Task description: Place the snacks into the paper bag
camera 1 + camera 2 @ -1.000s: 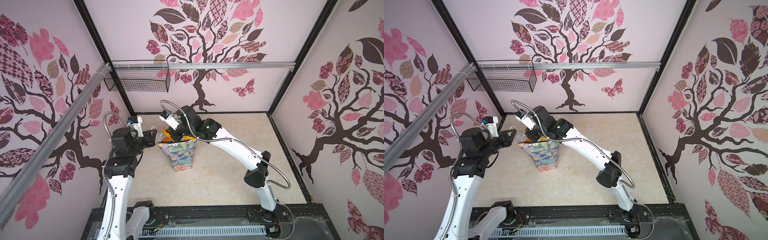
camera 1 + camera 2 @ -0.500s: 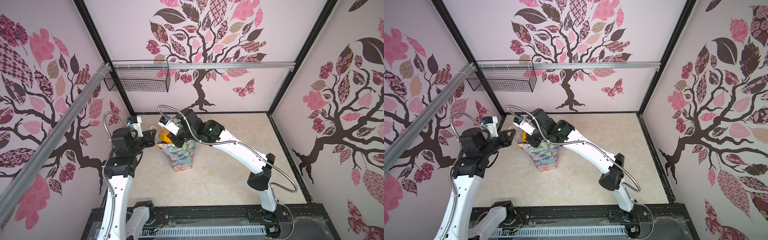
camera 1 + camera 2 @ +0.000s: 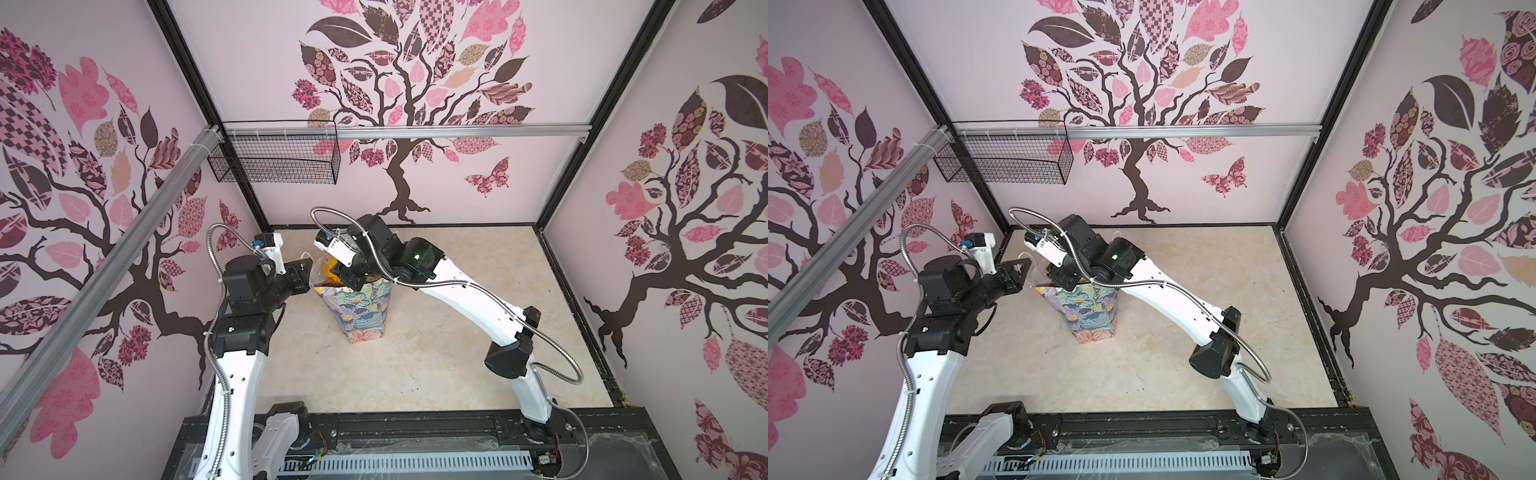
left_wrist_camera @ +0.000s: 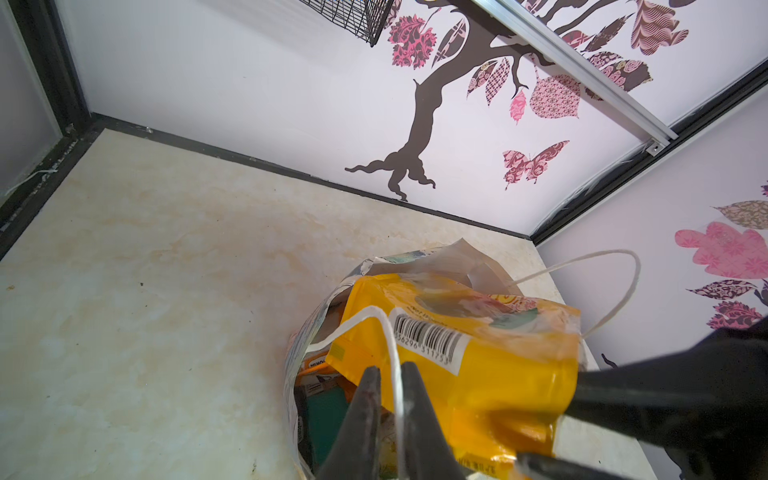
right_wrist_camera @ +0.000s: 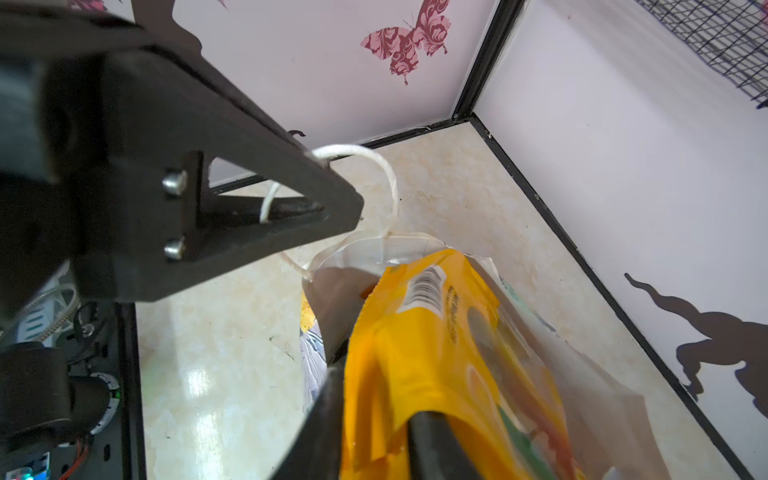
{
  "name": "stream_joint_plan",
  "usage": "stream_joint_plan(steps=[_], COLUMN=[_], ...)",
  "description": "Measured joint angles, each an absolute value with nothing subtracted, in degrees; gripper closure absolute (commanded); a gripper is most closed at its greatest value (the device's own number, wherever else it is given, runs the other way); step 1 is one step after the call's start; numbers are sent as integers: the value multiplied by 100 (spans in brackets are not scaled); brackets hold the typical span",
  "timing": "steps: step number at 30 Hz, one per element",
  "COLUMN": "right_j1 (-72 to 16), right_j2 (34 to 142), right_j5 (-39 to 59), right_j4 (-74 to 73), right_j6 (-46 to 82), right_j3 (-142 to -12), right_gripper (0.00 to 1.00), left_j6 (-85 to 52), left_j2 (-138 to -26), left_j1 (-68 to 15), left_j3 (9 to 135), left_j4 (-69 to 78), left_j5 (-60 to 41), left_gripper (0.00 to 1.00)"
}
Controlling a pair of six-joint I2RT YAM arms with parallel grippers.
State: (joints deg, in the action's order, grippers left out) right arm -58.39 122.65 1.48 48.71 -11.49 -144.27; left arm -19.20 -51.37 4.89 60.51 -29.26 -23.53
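Found the paper bag (image 3: 365,316) upright on the bench (image 3: 415,365), left of centre, nearer the back edge. Saw a snack packet (image 4: 478,365) tilted in its mouth, over other packets (image 4: 328,411) inside. Noted the left gripper (image 4: 392,386) at the bag's left rim, nipping its cord handle (image 4: 388,328), and the right gripper (image 5: 380,424) above the mouth, jaws apart astride the packet.

Robot test booth, tree-decal walls (image 3: 561,174), aluminium rails (image 3: 457,132)

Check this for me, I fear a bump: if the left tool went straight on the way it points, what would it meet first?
Beyond the cord handle pinched in the left tool, probably the yellow packet at the paper bag mouth; depth unclear.
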Motion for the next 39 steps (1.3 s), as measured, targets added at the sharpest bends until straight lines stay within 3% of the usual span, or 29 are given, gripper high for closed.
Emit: stream_joint_plan(steps=[2,9,14,18,22,25,31,39], right_j1=[-5837,-5837,-5824,-5662,-5280,-5076,-4978,-4974], right_j2=[12250,11636,10204,8969,7970,7876,7964,8235], right_j5=[102,-434,-1640,-2222,-1931,-1632,-1011,-578], right_j4=[4869,4685,4176,3363,2416,2047,1566,738], right_j6=[-996,-414,-123,327,797,976,1094,1260], right_j3=[-14571,-14167,-12455,-10667,-8840,-8267,-7856,-7808], right_gripper=[39,35,30,28,28,26,26,27], left_j6=[-1909,-1715,-1525,-1450,-1398,-1297,-1098,-972], left_j2=[-5137,-5170,-5459,-5568,-5739,-5986,-6274,-6761], left_j1=[489,489,489,489,443,-12,-1503,-1870], left_j3=[6051,6099,6718,7404,8359,9242,9950,9710], left_j4=[-2928,-3140,-3769,-4309,-4932,-5478,-6292,-6943], left_j5=[-2342,-2165,-1907,-1820,-1815,-1647,-878,-338], left_gripper=[85,77,55,45,44,43,43,43])
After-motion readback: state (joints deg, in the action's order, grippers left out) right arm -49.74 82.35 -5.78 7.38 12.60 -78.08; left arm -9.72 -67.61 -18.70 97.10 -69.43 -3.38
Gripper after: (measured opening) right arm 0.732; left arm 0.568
